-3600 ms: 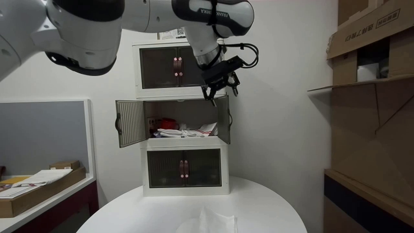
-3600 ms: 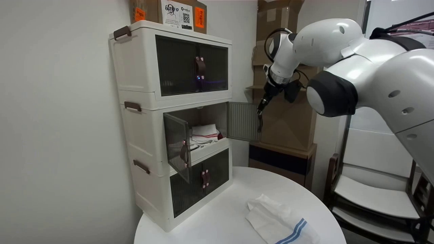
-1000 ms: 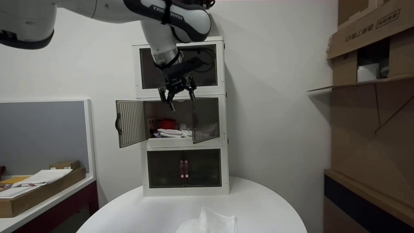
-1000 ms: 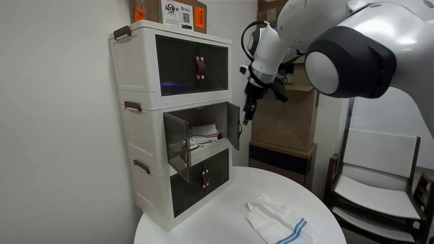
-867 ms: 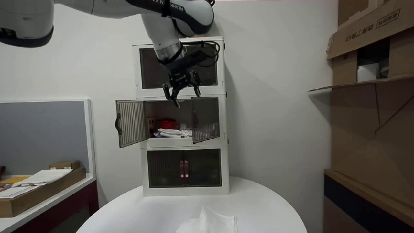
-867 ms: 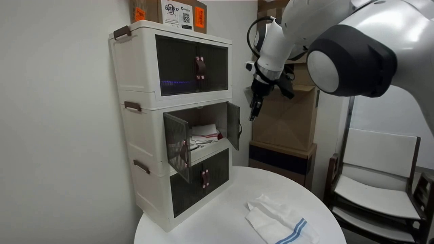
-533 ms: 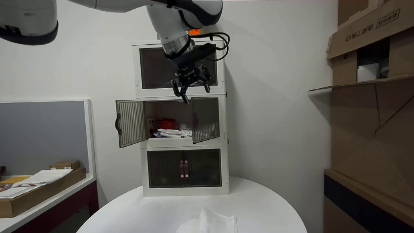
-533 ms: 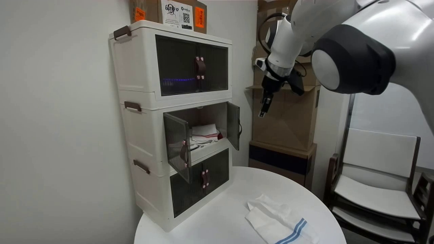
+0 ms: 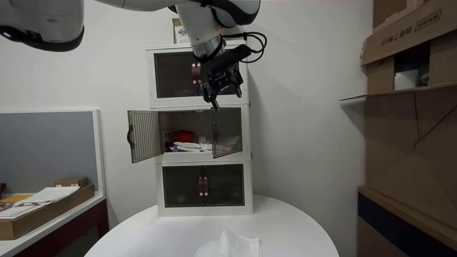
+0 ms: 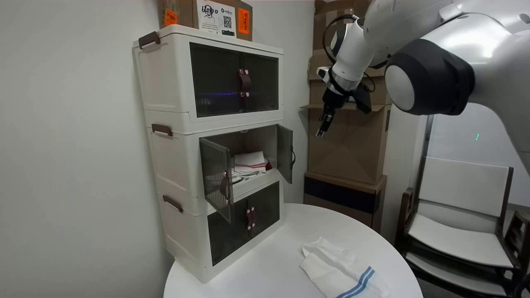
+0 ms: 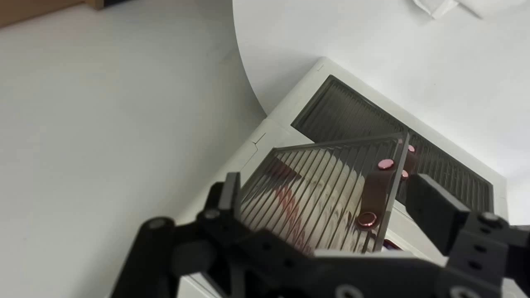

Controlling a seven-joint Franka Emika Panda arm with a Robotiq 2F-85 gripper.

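My gripper (image 9: 227, 100) is open and holds nothing; in the wrist view (image 11: 331, 192) its fingers are wide apart. It hangs in front of a white cabinet of three stacked units (image 9: 205, 158). It is nearest to the right middle door (image 9: 227, 132), which is partly open. In an exterior view the gripper (image 10: 323, 131) is apart from this door (image 10: 285, 153). The door's brown handle (image 11: 374, 192) shows between the fingers. The left middle door (image 9: 145, 137) stands wide open. Inside are folded white cloths (image 10: 250, 159), some red-striped, and a red cup (image 9: 185, 136).
The upper and lower cabinet doors (image 9: 203, 185) are shut. A white towel with blue stripes (image 10: 337, 265) lies on the round white table (image 10: 269, 256). Cardboard boxes (image 9: 403, 142) stand at the right. A chair (image 10: 459, 240) and a side table with a long box (image 9: 53, 210) are further off.
The right middle door has swung inward from wide open to partly open. Over the last second my gripper, open throughout, has moved up and away from the door. The door has stayed still since.
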